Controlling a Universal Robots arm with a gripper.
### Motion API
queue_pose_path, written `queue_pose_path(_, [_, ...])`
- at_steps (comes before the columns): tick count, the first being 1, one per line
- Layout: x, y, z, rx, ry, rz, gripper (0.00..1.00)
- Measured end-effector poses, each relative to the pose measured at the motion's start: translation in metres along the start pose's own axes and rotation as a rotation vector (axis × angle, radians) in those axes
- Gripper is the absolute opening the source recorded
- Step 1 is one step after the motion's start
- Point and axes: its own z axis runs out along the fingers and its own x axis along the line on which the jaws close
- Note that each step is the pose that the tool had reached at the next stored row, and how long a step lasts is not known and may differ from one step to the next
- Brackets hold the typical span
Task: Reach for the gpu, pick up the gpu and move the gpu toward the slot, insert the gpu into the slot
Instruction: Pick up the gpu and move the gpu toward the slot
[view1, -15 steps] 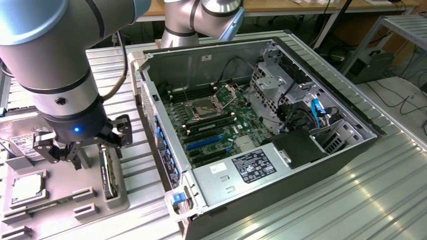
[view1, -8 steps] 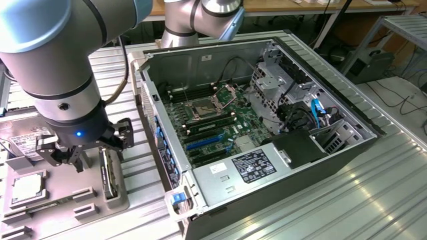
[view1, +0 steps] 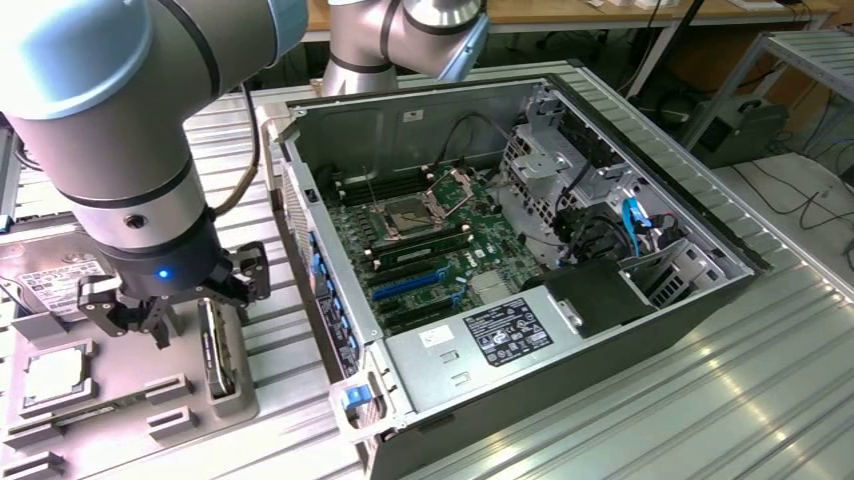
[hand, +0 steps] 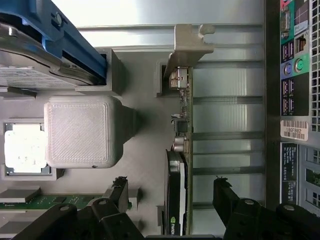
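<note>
1. currently the gripper (view1: 180, 318) hangs low over the grey holder tray (view1: 114, 405) on the exterior view's left, just beside the open computer case (view1: 694, 300).
2. its jaws stand wide apart and hold nothing. in the wrist view the two black fingers (hand: 117, 192) sit one on each side of the card, with a gap on both sides.
3. the gpu (view1: 220, 345) stands on its long edge in a groove of the tray, on the side nearest the case and close under the gripper.
4. seen edge-on from the wrist, the gpu (hand: 176, 200) runs away from the fingers as a thin line. its dark body lies nearest them, and its silver end bracket (hand: 192, 47) is at the far end, beside a notch in the tray.
5. the slot (view1: 407, 288) is a long blue connector on the green circuit board (view1: 494, 245) inside the case. it is well apart from the gpu, with the case wall between them.
6. the tray also carries a square processor chip (view1: 54, 372) and a hard drive (view1: 54, 280) with a white label. in the wrist view a rounded grey block (hand: 80, 132) stands next to the chip.
7. tray and case both rest on a ribbed metal table (view1: 641, 400).
</note>
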Motion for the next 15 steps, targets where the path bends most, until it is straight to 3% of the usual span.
queue_pose_path(15, [-0.002, -0.0031, 0.013, 0.0, 0.0022, 0.0, 0.78])
